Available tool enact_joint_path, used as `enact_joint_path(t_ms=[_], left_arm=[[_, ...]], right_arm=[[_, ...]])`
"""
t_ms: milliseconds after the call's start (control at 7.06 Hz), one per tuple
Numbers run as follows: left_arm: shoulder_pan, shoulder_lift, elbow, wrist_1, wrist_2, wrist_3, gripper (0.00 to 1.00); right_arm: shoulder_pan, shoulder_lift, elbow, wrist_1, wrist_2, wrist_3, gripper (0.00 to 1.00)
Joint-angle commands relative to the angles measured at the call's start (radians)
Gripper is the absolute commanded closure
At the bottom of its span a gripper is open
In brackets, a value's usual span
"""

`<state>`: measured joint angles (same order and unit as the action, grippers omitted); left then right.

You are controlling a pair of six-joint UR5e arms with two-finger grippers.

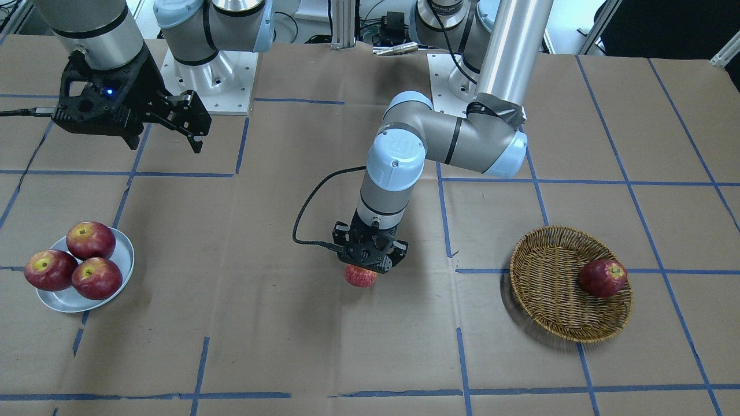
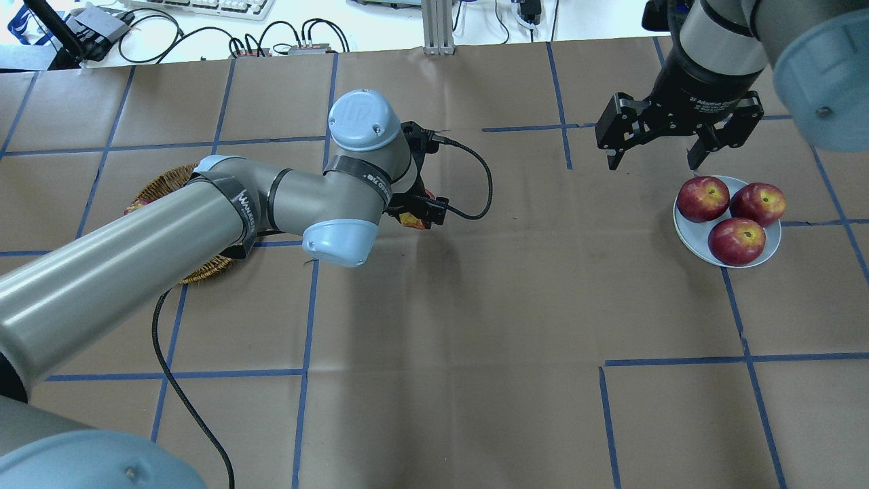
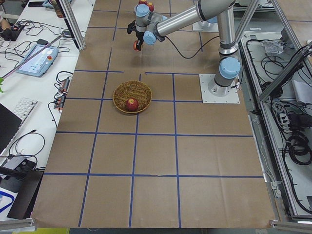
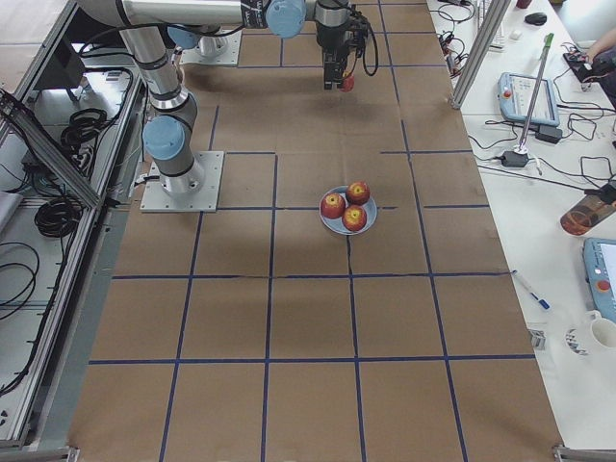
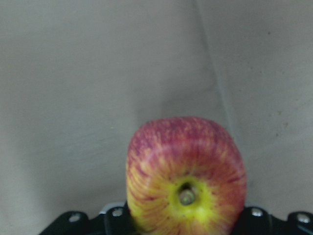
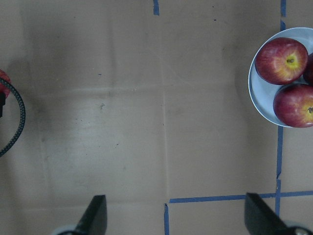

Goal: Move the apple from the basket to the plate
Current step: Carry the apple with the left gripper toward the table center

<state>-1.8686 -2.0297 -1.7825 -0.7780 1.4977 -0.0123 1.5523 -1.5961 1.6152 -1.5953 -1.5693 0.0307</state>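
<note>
My left gripper (image 1: 363, 270) is shut on the streaky pinkish-red apple (image 1: 361, 277) and holds it above the middle of the table, between basket and plate. The left wrist view shows the apple (image 5: 186, 176) close up, its yellow stem hollow facing the camera. The wicker basket (image 1: 549, 300) holds one dark red apple (image 1: 603, 278). The pale grey plate (image 1: 121, 254) holds three dark red apples (image 1: 91, 240). My right gripper (image 2: 662, 146) is open and empty, hanging above the table just behind the plate (image 2: 686, 231).
Brown paper with blue tape lines covers the table (image 2: 475, 326). A black cable (image 1: 306, 214) loops from the left wrist. Both arm bases (image 1: 208, 75) stand at the table's robot side.
</note>
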Motion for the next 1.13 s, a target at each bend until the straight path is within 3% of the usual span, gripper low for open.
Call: enact_joint_path(t_ms=[0,992], left_arm=[[-0.012,-0.027,0.003,0.016,-0.01,-0.005,0.58],[-0.084,-0.063,0.015,0.025,-0.001,-0.012,0.52]], right_arm=[[-0.001,0.001,0.0,0.0,0.0,0.0,0.0],[0.0,0.002,0.0,-0.002,-0.002,0.0,0.0]])
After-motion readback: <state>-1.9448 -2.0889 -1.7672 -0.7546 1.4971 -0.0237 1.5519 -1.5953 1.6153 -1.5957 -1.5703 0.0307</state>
